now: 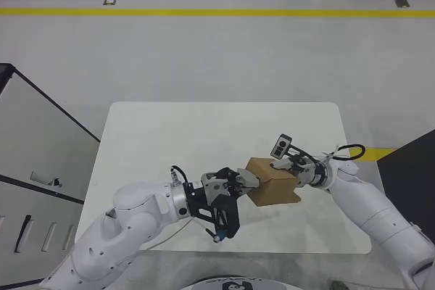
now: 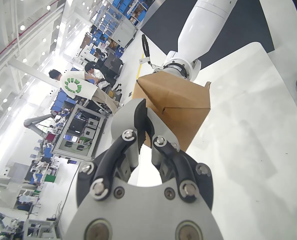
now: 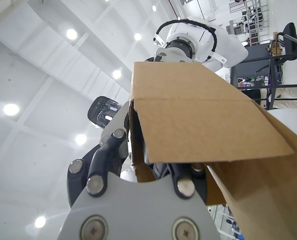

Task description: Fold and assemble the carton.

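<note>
The carton [image 1: 274,187] is already opened into a box shape and is held at about 3 o'clock from the middle of the bench [image 1: 167,138]. It does not touch the bench but hangs well over it.

The left pincer [image 2: 144,123] is at the carton's 9 o'clock side and is clenched on a cardboard edge there. The right pincer [image 1: 299,172] is at the 3 o'clock side and grips a wall of the carton, with one finger [image 3: 116,136] outside.

I judge the step in hand is closing the ends. The face toward the left pincer looks folded shut, while a flap at the right pincer's end hangs loose. The next move probably needs one pincer to let go and push this flap in, while the other holds the box steady.
</note>
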You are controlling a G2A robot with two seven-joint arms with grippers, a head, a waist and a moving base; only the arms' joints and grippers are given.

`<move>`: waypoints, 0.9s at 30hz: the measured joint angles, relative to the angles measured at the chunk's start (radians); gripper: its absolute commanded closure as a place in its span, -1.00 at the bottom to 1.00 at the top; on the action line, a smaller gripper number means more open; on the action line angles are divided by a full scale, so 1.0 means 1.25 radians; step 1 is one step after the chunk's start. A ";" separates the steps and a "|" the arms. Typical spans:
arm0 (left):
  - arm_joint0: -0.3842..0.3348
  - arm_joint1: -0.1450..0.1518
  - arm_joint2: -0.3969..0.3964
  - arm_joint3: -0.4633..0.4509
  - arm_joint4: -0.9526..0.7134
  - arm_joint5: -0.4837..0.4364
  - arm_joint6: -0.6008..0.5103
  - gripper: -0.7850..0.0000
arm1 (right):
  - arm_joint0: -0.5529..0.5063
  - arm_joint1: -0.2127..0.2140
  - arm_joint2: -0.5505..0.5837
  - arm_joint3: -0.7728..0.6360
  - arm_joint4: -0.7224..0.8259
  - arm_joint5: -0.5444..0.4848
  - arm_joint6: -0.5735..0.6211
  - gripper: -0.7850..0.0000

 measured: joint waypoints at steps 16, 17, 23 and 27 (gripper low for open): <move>0.002 -0.003 -0.004 0.015 -0.023 0.025 -0.020 1.00 | -0.015 0.002 0.021 -0.025 -0.026 -0.049 -0.037 1.00; 0.002 -0.003 -0.003 0.015 -0.021 0.023 -0.021 1.00 | -0.018 0.003 0.028 -0.026 -0.034 -0.053 -0.037 1.00; -0.005 -0.003 0.004 0.017 -0.007 0.016 -0.022 1.00 | -0.032 0.004 0.059 -0.035 -0.062 -0.072 -0.025 1.00; -0.009 -0.003 0.009 0.017 0.003 0.007 -0.016 1.00 | -0.041 0.003 0.075 -0.038 -0.068 -0.083 -0.013 1.00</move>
